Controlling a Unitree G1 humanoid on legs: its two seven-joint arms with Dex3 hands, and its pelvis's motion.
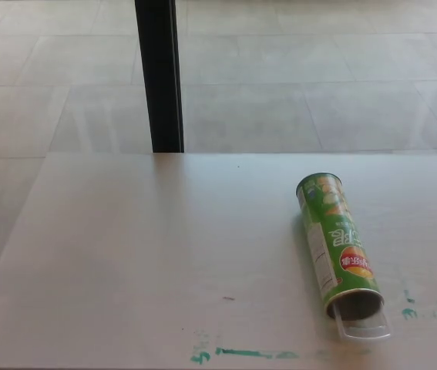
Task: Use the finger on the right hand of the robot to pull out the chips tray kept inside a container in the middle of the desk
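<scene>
The green chips container [335, 243] is lying on its side right of the desk's [141, 254] middle, its open mouth facing the near edge, and the clear chips tray [364, 327] is poking slightly out of that mouth. Neither hand is showing, so whether either is released, clenched or grasping anything is impossible to say. To pull well, the right finger should probably be hooking the tray's lip and drawing straight along the can's axis, lest the can roll. Green smears [245, 354] are marking the near edge; the tray's contents are hard to make out.

Single head view, looking down and forward over desk [126, 247] (floor [280, 77] beyond far edge), moderately near
</scene>
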